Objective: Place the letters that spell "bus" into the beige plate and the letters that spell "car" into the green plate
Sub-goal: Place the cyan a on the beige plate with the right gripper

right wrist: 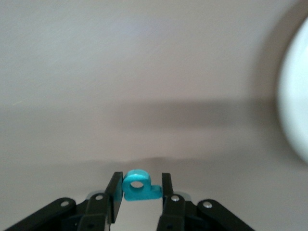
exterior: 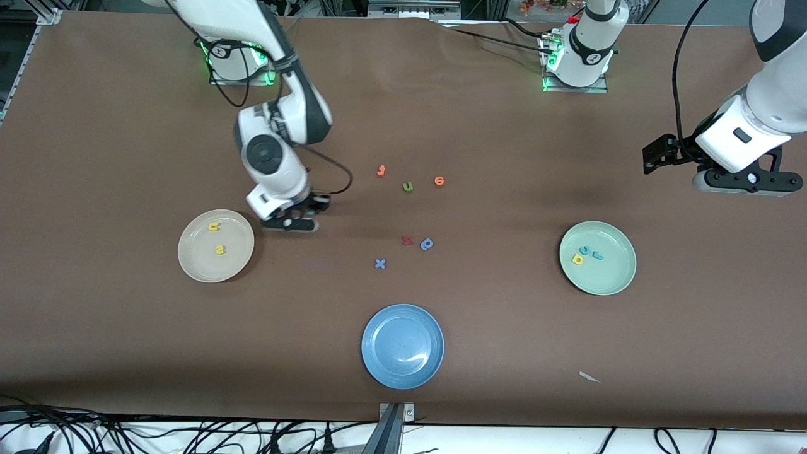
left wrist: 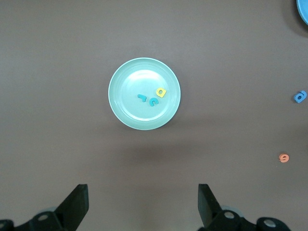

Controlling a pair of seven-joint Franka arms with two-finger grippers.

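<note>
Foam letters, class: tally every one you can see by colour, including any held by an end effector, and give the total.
Yellow: 3 (u and s in the beige plate, a in the green plate)
Teal: 3 (c, r, b held by the right end effector)
Orange: 2
Blue: 2
Olive: 1
Red: 1
Total: 12

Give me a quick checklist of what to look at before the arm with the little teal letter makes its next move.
1. Right hand shut on the tiny teal foam "b": ok.
2. Round cream-beige plate holds the yellow "u" and yellow "s": ok.
3. Teal "b" over the beige plate: not ok; the hand is over bare table beside its rim.
4. Round mint-green plate holds the teal "c", teal "r" and yellow "a": ok.
5. Left hand open, holding nothing, waiting above the table: ok.
</note>
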